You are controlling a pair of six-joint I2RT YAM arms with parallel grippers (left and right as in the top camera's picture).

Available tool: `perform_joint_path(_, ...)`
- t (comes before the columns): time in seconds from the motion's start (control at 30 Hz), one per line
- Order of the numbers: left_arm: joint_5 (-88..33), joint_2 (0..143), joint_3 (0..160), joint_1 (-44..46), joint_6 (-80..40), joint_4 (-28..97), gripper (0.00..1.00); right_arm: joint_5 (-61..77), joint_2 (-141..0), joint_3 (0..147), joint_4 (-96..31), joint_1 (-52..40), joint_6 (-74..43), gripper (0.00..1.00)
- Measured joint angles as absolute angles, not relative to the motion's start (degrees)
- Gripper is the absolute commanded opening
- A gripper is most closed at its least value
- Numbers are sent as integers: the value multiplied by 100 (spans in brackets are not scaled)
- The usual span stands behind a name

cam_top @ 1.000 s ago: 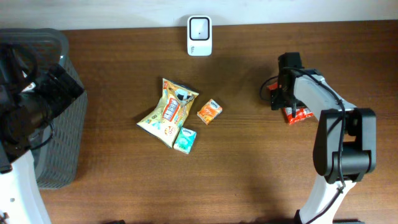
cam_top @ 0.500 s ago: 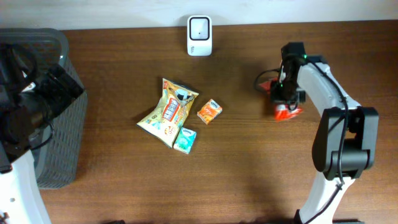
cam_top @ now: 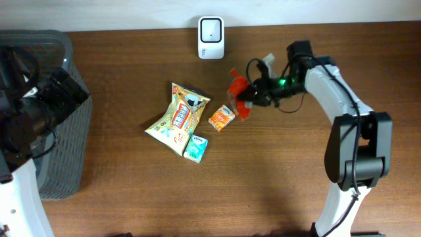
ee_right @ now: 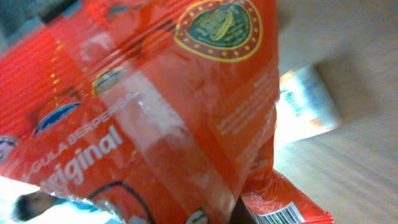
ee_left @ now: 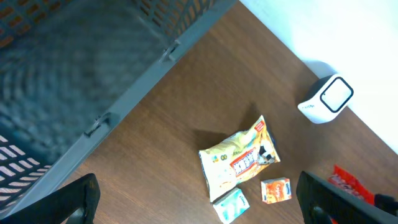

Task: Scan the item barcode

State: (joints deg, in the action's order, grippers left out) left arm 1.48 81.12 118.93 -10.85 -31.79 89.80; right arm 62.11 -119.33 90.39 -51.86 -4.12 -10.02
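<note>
Grey basket [cam_top: 62, 131] sits at your far left, your left gripper [ee_left: 198, 205] by it with jaws wide apart. Next come the snack bag [cam_top: 179, 118] and the scanner [cam_top: 211, 37]. Just right of them, your right gripper [cam_top: 256, 93] is clamped on the red packet [cam_top: 237, 91].

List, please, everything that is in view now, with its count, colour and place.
scanner: 1, white, far edge of the table, middle
snack bag: 1, yellow, centre of the table
small box: 1, orange, right of the snack bag
small packet: 1, teal, at the snack bag's near corner
red packet: 1, red, held beside the small box
basket: 1, grey, left side
table: 1, brown wood
left gripper: 1, black, open, at the basket
right gripper: 1, black, shut on the red packet
</note>
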Motion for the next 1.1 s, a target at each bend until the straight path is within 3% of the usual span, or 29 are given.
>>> perform_joint_path(0.13, 148, 8112, 11893, -1085, -3179, 8978, 99, 6486, -11935, 8318, -4191, -443, -1647, 19)
perform_joint_path(0.2, 148, 8112, 11893, -1085, -3179, 8982, 99, 6237, -11946, 8060, -4007, -344, -1999, 36)
perform_joint_path(0.5, 148, 8112, 11893, -1085, -3179, 8980, 99, 4515, -11970, 7964, -4582, 770, -2311, 38)
perform_joint_path(0.67, 148, 8112, 11893, -1085, -3179, 8982, 99, 3931, -11979, 8272, -5634, 1061, -1584, 39)
perform_joint_path(0.77, 148, 8112, 11893, -1085, -3179, 8982, 99, 3614, -11968, 8925, -6320, 1000, -1028, 45)
perform_joint_path(0.93, 148, 8112, 11893, -1085, -3179, 8980, 99, 2204, -11487, 10412, -7321, 89, -510, 92)
perform_joint_path(1.03, 150, 8112, 11893, -1087, -3179, 8980, 99, 1164, -11146, 10667, -7319, -958, -554, 100)
perform_joint_path(1.1, 145, 8112, 11893, -1092, -3179, 8980, 99, 403, -11126, 10656, -7273, -1850, -692, 99)
